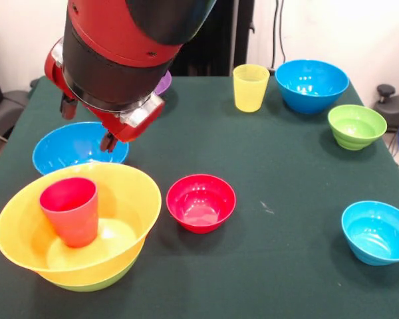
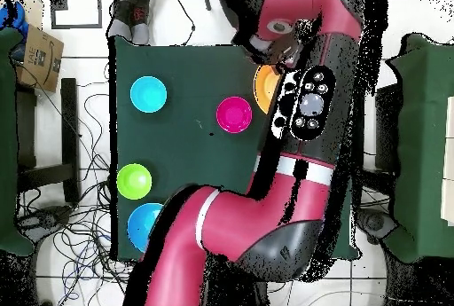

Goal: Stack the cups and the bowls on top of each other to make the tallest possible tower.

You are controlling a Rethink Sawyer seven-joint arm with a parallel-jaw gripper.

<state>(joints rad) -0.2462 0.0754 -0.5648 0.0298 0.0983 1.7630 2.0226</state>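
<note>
1. The gripper [image 1: 108,141] hangs under the red and black arm [image 1: 123,46], high above the tabletop, in line with the rear rim of a medium blue bowl [image 1: 73,147] near the tabletop's left edge in the front view. Both dark fingertips show below the wrist, parted wide with nothing between them.
2. Just in front of that bowl stands the tower [image 1: 76,229]: a large yellow bowl [image 1: 130,199] nested in a lime-green bowl [image 1: 96,284], with a red cup [image 1: 71,209] upright inside, toward the left of the bowl's floor. It sits at the front left corner.
3. A small red bowl [image 1: 201,202] rests on the green tabletop [image 1: 272,159] just right of the tower, apart from it.
4. A purple bowl [image 1: 163,83] peeks out behind the arm near the rear edge.
5. The yellow cup [image 1: 250,87] stands upright near the rear edge, with another blue bowl [image 1: 311,85] just to its right.
6. A ribbed green bowl [image 1: 356,126] sits near the right edge, a small blue bowl [image 1: 377,232] farther forward along it.
7. No readable writing shows on any piece.
</note>
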